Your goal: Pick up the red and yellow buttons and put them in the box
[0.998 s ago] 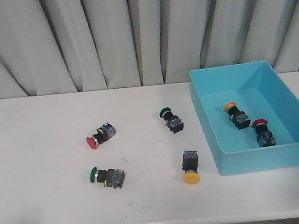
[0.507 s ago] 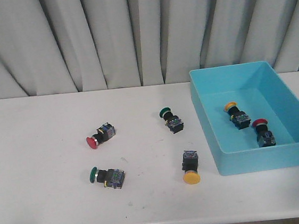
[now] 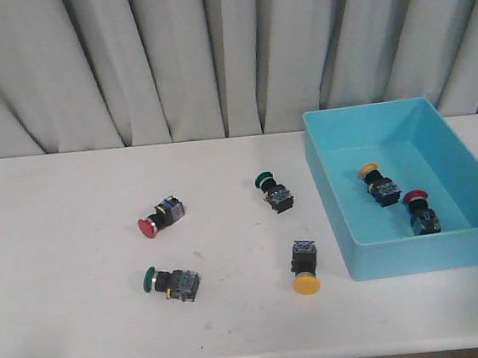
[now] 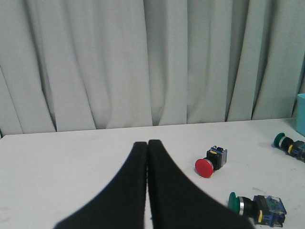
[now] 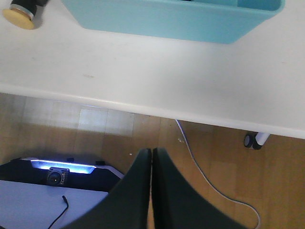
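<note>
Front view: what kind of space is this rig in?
Likely a lab or test bay for robot sorting, not a factory line: a plain white table before a grey curtain backdrop, with push-button switches scattered beside a turquoise box.

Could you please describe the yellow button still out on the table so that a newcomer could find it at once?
Start at the turquoise box on the table's right side and go to its near left corner. Just left of that corner lies the yellow button, on its side, cap toward the table's front edge. It is the only yellow cap outside the box; the other loose buttons are red or green.
</note>
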You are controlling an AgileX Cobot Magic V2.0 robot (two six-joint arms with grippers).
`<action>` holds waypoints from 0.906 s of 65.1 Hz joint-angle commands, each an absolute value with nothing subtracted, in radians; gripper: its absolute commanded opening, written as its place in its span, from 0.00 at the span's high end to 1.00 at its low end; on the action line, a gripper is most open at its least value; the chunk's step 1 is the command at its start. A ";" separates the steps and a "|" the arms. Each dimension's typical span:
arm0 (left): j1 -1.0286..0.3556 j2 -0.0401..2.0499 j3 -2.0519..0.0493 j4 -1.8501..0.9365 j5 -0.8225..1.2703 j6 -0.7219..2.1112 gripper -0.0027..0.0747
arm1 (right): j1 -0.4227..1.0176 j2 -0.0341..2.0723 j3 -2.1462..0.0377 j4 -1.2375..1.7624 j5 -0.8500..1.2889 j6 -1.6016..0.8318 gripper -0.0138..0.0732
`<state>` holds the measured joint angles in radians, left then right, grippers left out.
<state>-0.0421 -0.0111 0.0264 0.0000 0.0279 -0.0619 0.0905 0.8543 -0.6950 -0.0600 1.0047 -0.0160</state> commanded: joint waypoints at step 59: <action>-0.040 -0.026 0.075 0.000 -0.042 -0.015 0.98 | 0.088 0.845 -0.719 -0.070 0.971 -0.020 0.85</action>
<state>-0.0421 -0.0111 0.0264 0.0000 0.0265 -0.0137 0.0905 0.8543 -0.6950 -0.0600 1.0047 -0.0160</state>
